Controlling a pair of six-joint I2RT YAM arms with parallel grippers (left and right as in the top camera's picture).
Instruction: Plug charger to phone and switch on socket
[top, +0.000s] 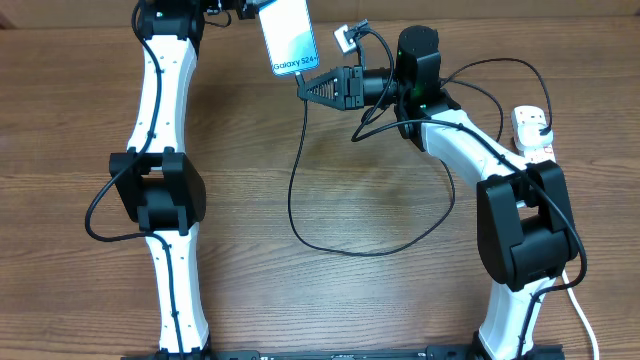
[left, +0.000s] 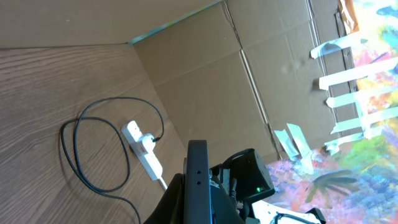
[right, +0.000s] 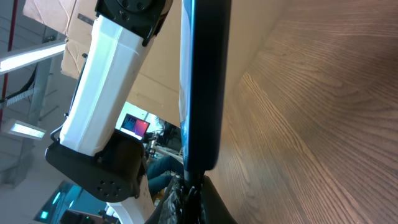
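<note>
We find the phone (top: 288, 38) lifted off the surface (top: 380, 300) at the far edge, its lit screen facing up and its lower end angled toward the right arm. The left fingers (left: 169, 202) clamp its upper part, and we judge this steadies the port in the air for the other arm. The right fingers (top: 325, 85) are closed on the connector tip of the charger (top: 296, 200), right at the phone's lower edge; we cannot tell whether it is seated. From there the black cable hangs down, crosses the wood in a loose loop and reaches the socket (top: 530, 128) at the right edge. We think this slack spares the connector any pull. On the screen we read "Galaxy S24+". The socket's switch position is too small to read.
</note>
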